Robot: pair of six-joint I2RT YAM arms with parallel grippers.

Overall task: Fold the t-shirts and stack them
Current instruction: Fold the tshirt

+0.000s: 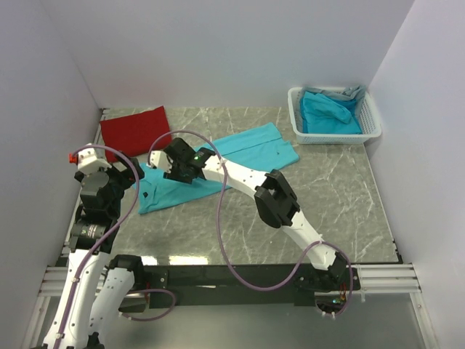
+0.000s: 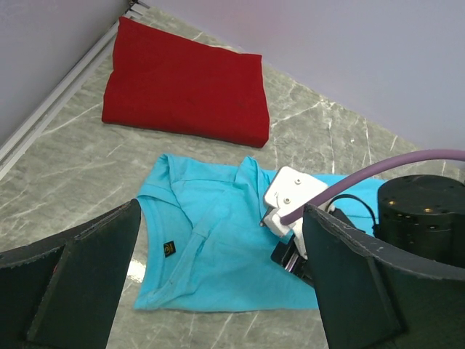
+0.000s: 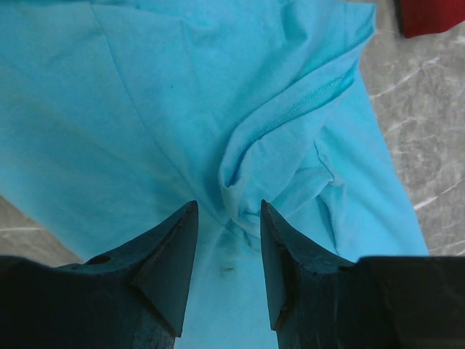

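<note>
Your right arm reaches across the desk to the left side. The right jaws point down at the blue shirt. The right jaws are about half apart. A little bump of blue cloth sits right between the two tips. I cannot tell if the jaws are squeezing that bump or only sitting around it. Next to the bump you can see a stitched edge of the shirt, all wrinkled up. A tiny dark spot shows on the cloth below the tips.

The blue shirt lies spread out in the middle of the desk. It slants from the near left to the far right. A small dark mark is on its chest, near the left end.

Your left arm is at the left side of the desk. The left jaws are wide apart and hold nothing. They sit by the left end of the blue shirt and look over it.

The red shirt is folded flat in the far left corner. It is close to the blue shirt but does not touch it.

The white basket stands in the far right corner. More blue shirts lie bunched up inside it.
</note>
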